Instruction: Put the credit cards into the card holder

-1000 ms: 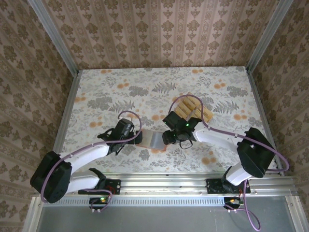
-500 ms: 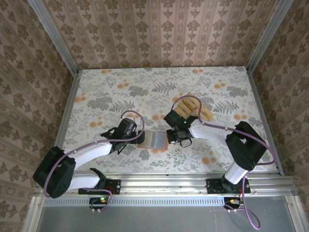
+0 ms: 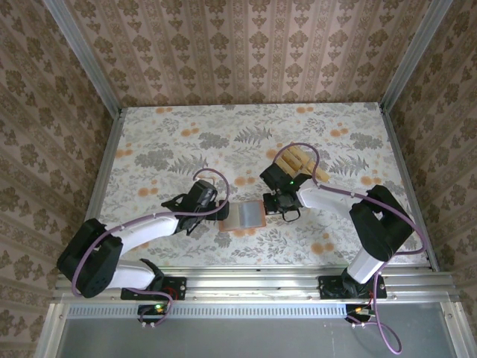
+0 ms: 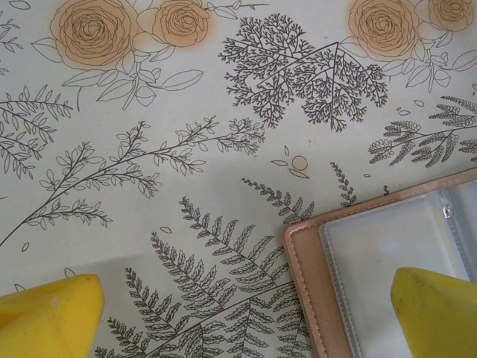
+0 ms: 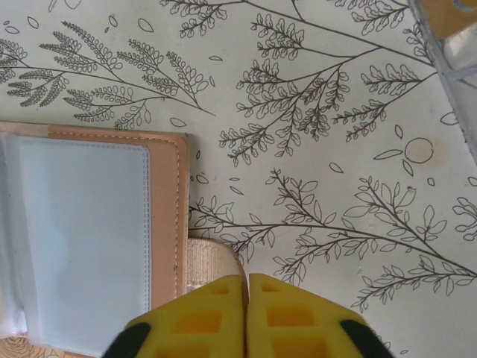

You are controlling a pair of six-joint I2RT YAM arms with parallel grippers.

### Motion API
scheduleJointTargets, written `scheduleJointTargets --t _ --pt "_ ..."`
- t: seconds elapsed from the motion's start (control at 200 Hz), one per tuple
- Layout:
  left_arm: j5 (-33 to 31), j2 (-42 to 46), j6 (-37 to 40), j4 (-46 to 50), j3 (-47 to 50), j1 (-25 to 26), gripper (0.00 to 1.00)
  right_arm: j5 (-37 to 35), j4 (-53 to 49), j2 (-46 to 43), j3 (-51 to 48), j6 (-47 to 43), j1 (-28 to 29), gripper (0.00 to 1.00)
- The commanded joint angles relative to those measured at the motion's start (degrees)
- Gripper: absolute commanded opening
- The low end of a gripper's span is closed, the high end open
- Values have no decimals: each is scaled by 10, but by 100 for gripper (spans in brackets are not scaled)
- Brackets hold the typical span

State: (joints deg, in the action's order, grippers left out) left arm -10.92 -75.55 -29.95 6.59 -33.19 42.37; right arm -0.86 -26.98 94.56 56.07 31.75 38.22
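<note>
Card holder lies open, grey slots up, near the front middle of the floral table. Right gripper pinches its tan edge tab. Left gripper is spread wide over its opposite corner. Credit cards are stacked behind.

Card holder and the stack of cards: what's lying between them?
In the top view, the right gripper sits between the card holder and the credit cards, above the flowered tablecloth.
</note>
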Motion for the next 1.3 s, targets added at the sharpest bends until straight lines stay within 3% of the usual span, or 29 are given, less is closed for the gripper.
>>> scheduleJointTargets --t 0.0,0.12,0.315,0.665,0.895,1.295 --pt "-4 -6 7 -5 -18 3 100 11 -4 -19 12 0 -1 28" --pt "-4 -5 9 0 -21 5 100 15 -28 -48 36 -16 -7 45" --pt "-5 2 10 11 -27 5 100 12 -85 -83 83 -78 -56 50" --pt "5 11 10 19 -31 6 100 6 -150 -65 120 -211 -186 47" --pt "9 8 9 18 -31 6 100 -15 -158 -32 122 -224 -194 39" --pt "11 4 8 14 -28 5 100 -85 -158 -7 124 -227 -192 40"
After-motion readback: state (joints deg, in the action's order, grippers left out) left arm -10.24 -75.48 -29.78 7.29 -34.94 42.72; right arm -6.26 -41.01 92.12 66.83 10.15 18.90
